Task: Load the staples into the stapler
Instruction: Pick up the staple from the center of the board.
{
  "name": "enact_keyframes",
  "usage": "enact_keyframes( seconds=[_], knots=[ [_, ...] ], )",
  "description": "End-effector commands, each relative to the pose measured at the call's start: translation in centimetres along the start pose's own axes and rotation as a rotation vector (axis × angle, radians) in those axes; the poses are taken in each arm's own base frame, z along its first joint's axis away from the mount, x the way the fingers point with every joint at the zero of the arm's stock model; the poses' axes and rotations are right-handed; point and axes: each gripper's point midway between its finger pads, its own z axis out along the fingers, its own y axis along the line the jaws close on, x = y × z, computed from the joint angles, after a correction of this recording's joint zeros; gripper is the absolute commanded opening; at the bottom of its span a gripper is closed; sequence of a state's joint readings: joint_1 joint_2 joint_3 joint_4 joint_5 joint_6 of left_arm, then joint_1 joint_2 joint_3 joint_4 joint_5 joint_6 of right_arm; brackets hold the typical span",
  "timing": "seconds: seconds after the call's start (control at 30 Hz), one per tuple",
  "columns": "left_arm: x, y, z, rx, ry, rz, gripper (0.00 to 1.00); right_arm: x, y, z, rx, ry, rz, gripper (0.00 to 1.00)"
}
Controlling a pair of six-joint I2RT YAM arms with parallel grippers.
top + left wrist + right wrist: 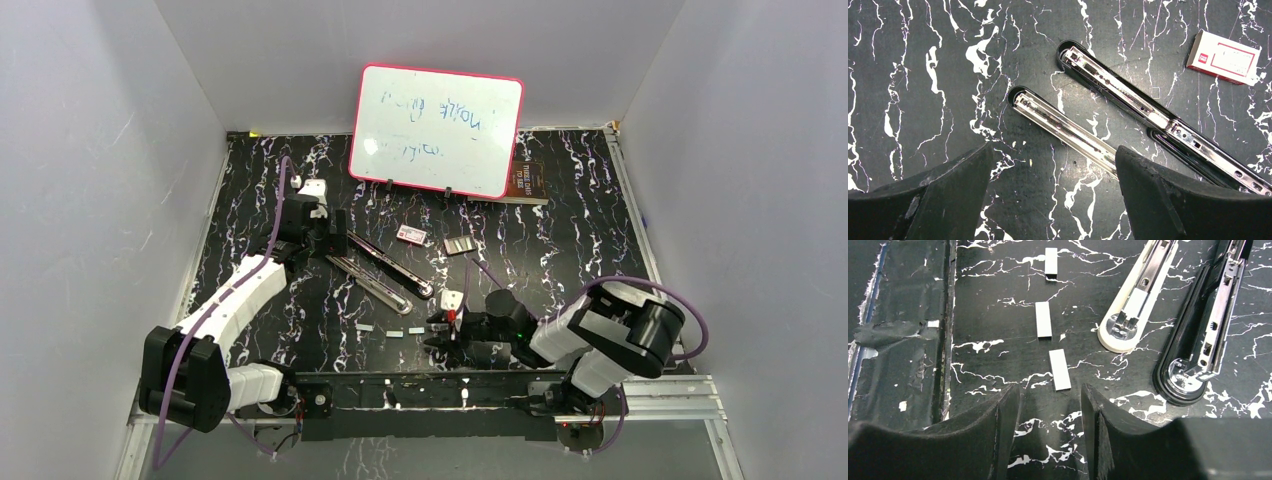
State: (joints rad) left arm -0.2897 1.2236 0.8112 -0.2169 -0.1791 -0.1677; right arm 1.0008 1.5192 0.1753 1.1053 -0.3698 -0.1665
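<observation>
Stapler (390,266): laid open on bench (560,250), rail (1068,132) upward for loading. My right jaws: half open, empty, aimed at nearest staples (1060,369); my left jaws: wide, empty, over it

i see my left hand (1053,167) hanging over the black marbled counter (908,75), fingers (948,195) spread wide and gripping nothing. the stapler (1128,97) lies folded open, both shiny rails up, its nearer half (1063,127) running under one finger. a small white box (1224,56) with a red label sits top right, apart.
</observation>
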Motion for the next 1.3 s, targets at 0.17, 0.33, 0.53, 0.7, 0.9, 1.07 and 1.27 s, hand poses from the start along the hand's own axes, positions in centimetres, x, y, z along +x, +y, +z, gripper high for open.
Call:
enact_keyframes(
  seconds=[0.17, 0.33, 0.53, 0.7, 0.9, 1.07, 1.27],
  knots=[
    [0.0, -0.2, 0.0, 0.016, 0.004, -0.006, 0.90, -2.1, -1.7, 0.8, -0.019, -0.083, -0.114, 0.57],
    [0.0, -0.3, 0.1, 0.017, 0.007, -0.004, 0.90, -1.3, -1.2, 1.4, -0.079, -0.066, -0.108, 0.56],
    [0.0, -0.2, 0.0, 0.017, 0.005, -0.004, 0.90, 0.0, -0.5, 2.1, -0.139, -0.039, -0.080, 0.54],
    [-0.1, -0.3, 0.0, 0.019, 0.004, -0.003, 0.90, 0.6, -0.5, 2.1, -0.148, -0.026, -0.058, 0.51],
    [-0.1, -0.2, -0.1, 0.019, 0.004, -0.003, 0.90, 1.3, -0.6, 2.0, -0.145, 0.004, -0.037, 0.43],
    [-0.2, -0.3, -0.2, 0.020, -0.001, -0.003, 0.90, 1.7, -0.9, 2.2, -0.132, 0.022, -0.026, 0.38],
    [-0.2, -0.3, -0.2, 0.020, -0.002, -0.004, 0.90, 2.0, -1.3, 2.3, -0.122, 0.040, -0.014, 0.37]
  ],
)
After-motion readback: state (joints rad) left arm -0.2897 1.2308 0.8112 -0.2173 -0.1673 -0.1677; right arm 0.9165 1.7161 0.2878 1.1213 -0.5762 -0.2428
